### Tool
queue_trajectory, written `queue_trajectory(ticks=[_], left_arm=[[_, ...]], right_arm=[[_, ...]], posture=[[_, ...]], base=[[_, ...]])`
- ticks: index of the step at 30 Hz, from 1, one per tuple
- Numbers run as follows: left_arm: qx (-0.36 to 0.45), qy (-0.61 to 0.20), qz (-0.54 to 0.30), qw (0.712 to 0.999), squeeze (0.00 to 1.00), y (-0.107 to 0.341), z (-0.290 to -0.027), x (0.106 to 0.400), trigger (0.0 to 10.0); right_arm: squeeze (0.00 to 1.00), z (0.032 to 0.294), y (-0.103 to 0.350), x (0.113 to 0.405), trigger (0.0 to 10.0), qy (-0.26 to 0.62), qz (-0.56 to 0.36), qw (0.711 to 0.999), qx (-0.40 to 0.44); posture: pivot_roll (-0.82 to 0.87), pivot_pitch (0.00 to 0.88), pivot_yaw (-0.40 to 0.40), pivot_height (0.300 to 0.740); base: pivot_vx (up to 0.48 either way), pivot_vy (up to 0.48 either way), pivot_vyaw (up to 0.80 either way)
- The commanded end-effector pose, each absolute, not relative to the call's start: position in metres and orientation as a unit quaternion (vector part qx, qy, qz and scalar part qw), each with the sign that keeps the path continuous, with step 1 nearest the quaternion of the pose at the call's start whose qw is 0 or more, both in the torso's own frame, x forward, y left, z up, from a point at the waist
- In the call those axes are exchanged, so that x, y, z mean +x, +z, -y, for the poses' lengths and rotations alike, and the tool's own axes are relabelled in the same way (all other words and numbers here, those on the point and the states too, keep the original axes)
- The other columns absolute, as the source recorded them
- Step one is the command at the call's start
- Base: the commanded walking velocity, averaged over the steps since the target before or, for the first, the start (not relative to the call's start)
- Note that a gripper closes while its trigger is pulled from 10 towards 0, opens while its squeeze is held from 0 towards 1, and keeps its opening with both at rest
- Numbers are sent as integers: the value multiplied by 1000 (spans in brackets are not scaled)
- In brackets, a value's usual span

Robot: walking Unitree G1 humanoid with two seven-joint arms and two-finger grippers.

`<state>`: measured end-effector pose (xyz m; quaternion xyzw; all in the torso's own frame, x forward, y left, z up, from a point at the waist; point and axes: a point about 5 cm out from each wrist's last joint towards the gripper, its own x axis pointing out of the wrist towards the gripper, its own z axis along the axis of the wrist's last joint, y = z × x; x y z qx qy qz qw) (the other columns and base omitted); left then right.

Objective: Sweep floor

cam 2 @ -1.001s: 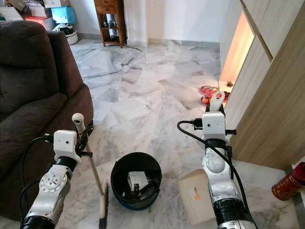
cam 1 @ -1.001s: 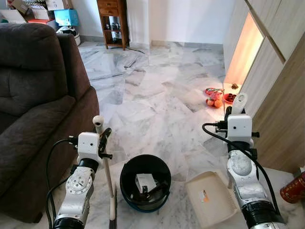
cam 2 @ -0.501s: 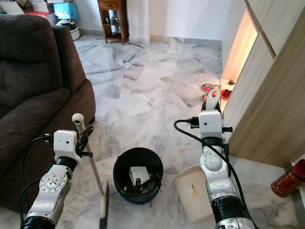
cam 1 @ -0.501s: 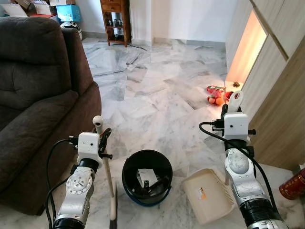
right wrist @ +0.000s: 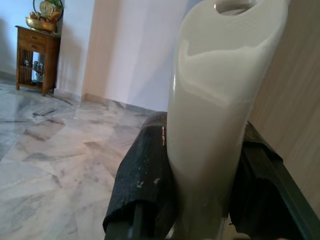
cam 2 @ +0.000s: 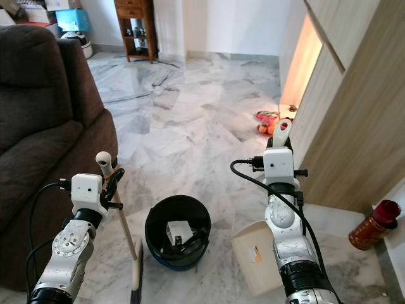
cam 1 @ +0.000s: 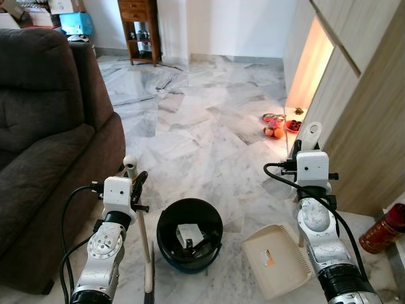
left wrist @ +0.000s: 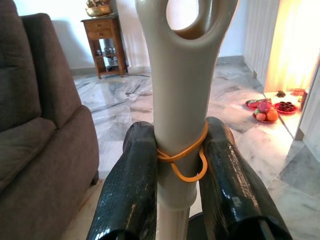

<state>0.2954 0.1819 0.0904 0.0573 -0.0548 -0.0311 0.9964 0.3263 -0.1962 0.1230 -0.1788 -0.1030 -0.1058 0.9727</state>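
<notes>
My left gripper is shut on the grey broom handle, low at the front left beside the sofa. The broom runs down to the floor, its head at the picture's lower edge. In the left wrist view the black fingers clamp the handle right at an orange rubber band. My right gripper is shut on the cream dustpan's handle. The dustpan's tray rests on the floor at the front right. A black bucket with scraps in it stands between my arms.
A brown sofa fills the left side. Wooden cabinets line the right, with plates of fruit on the floor at their foot. A red canister stands at the far right. A wooden side table is at the back; marble floor lies ahead.
The whole picture has shifted a little, so the camera moved. Both grippers keep the same hold on broom and dustpan, and the bucket stays between them.
</notes>
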Motion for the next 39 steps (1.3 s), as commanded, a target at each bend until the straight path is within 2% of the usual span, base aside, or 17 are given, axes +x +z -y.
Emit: queue_trajectory(ticks=[1,39], left_arm=[[64,-30,83,994,0,104,-184,299,10000],[64,-47,83,993,0,103,-178,299,10000]], right_arm=[[0,192,132,330,10000,-99,127,970,-181],[0,186,122,330,10000,-83,116,974,-176]], posture=[[118,0,35,740],[102,0,39,740]], base=[[-244,0,0],[-278,0,0]])
